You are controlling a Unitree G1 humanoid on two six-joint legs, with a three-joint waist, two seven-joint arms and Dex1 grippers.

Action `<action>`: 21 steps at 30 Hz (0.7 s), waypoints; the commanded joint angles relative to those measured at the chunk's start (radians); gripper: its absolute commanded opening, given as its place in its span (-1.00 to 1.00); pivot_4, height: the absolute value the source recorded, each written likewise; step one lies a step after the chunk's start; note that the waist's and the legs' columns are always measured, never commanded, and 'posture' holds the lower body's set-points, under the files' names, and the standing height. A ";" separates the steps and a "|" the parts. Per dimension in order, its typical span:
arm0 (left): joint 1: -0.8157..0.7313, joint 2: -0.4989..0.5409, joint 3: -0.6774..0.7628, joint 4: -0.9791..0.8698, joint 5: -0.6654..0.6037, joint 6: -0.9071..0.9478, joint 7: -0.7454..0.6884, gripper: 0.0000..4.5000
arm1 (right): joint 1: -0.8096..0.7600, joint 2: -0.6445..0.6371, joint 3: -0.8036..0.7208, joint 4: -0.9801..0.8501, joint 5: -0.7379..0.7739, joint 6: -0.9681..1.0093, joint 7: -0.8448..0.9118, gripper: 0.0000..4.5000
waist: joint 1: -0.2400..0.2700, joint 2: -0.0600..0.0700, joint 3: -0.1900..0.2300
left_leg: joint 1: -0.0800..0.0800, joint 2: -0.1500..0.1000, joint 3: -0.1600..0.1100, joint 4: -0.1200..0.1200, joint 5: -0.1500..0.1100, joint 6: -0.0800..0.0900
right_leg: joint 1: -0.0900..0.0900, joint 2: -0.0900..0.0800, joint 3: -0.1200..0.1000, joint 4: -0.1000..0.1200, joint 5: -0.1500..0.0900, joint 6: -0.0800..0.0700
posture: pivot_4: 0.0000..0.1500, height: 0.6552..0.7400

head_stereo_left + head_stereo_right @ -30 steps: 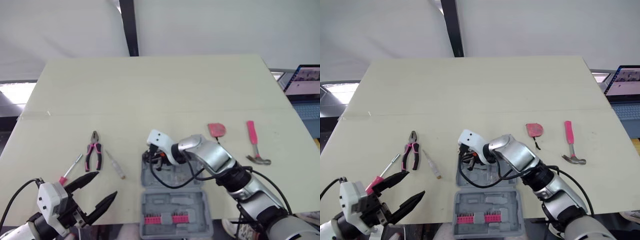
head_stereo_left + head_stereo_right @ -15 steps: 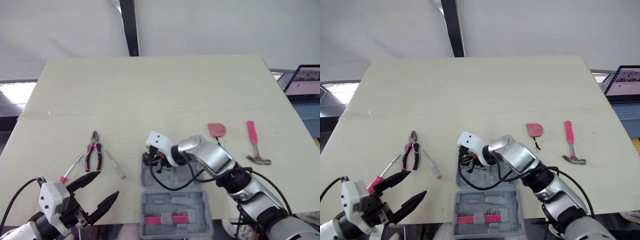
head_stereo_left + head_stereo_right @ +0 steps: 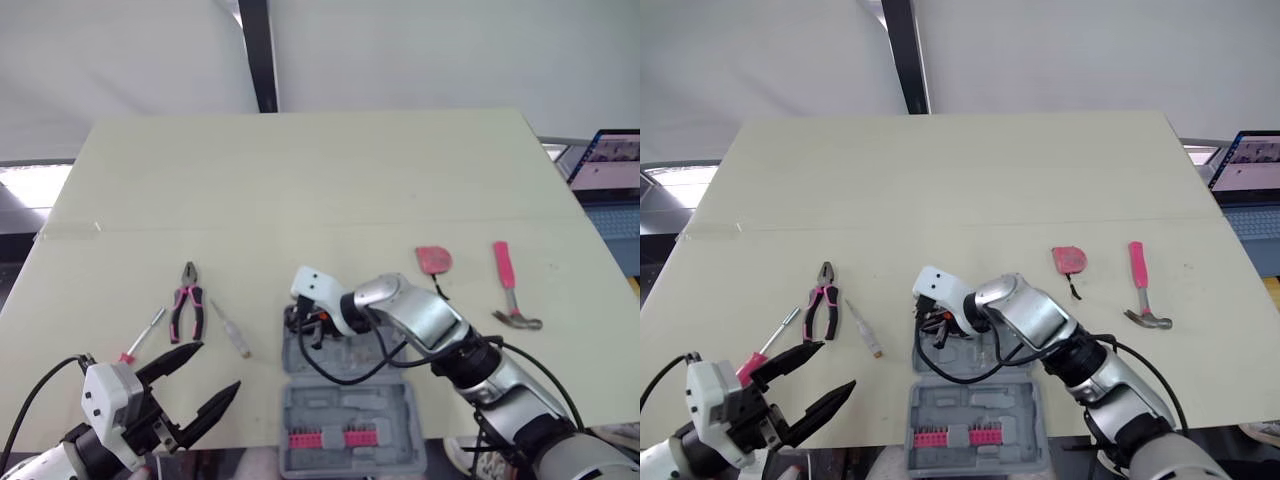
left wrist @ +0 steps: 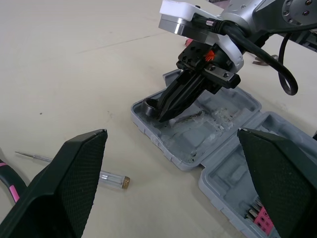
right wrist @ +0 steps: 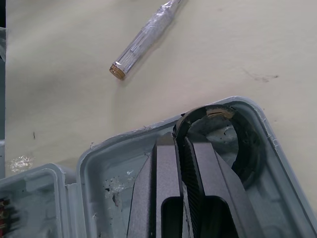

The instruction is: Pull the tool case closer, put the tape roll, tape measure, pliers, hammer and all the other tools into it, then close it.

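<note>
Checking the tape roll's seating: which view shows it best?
Right wrist view: tape roll in the case's corner pocket, right gripper pinching its rim. Left wrist view shows it side-on; in eye views the gripper covers it.

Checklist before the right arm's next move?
1. Tool case open, at the table's near edge: ok.
2. Tape roll seated in the case's round pocket: ok.
3. Right gripper free of the roll: cannot tell; its fingers are shut at the roll's rim.
4. Left gripper open, apart from the tools: ok.
5. Pliers, two screwdrivers, tape measure, hammer packed: not ok, all lie outside the case.
</note>
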 commanded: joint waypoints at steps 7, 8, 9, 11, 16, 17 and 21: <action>-0.011 0.016 0.002 -0.056 -0.012 0.021 0.026 1.00 | -0.001 0.012 -0.004 -0.002 -0.020 -0.033 0.002 -0.83 | 0.000 0.000 0.000 | 0.000 0.000 0.000 0.000 0.000 0.000 | 0.000 0.000 0.000 0.000 0.000 0.000 | 1.00 1.00; -0.010 0.016 0.002 -0.059 -0.013 0.024 0.028 1.00 | 0.000 0.014 -0.006 -0.001 -0.023 -0.036 -0.002 -0.66 | 0.000 0.000 0.000 | 0.000 0.000 0.000 0.000 0.000 0.000 | 0.000 0.000 0.000 0.000 0.000 0.000 | 1.00 1.00; -0.010 0.016 0.001 -0.063 -0.013 0.027 0.030 1.00 | 0.000 0.014 -0.005 -0.001 -0.026 -0.039 -0.004 -0.55 | 0.000 0.000 0.000 | 0.000 0.000 0.000 0.000 0.000 0.000 | 0.000 0.000 0.000 0.000 0.000 0.000 | 1.00 1.00; -0.010 0.015 0.001 -0.070 -0.014 0.034 0.034 1.00 | 0.000 0.010 -0.004 -0.007 -0.028 -0.038 0.000 -0.55 | 0.000 0.000 0.000 | 0.000 0.000 0.000 0.000 0.000 0.000 | 0.000 0.000 0.000 0.000 0.000 0.000 | 1.00 1.00; -0.008 0.015 -0.001 -0.082 -0.016 0.044 0.038 1.00 | -0.001 -0.002 -0.023 -0.052 -0.007 -0.008 0.016 -0.55 | 0.000 0.000 0.000 | 0.000 0.000 0.000 0.000 0.000 0.000 | 0.000 0.000 0.000 0.000 0.000 0.000 | 1.00 1.00; -0.007 0.014 -0.002 -0.085 -0.016 0.045 0.039 1.00 | -0.001 -0.004 -0.032 -0.066 0.003 0.003 0.020 -0.55 | 0.000 0.000 0.000 | 0.000 0.000 0.000 0.000 0.000 0.000 | 0.000 0.000 0.000 0.000 0.000 0.000 | 1.00 1.00; -0.006 0.012 -0.006 -0.091 -0.014 0.048 0.043 1.00 | 0.001 -0.018 -0.088 -0.129 0.061 0.047 0.032 -0.55 | 0.001 0.000 0.000 | 0.000 0.000 0.000 0.000 0.000 0.000 | 0.000 0.000 0.000 0.000 0.000 0.000 | 1.00 1.00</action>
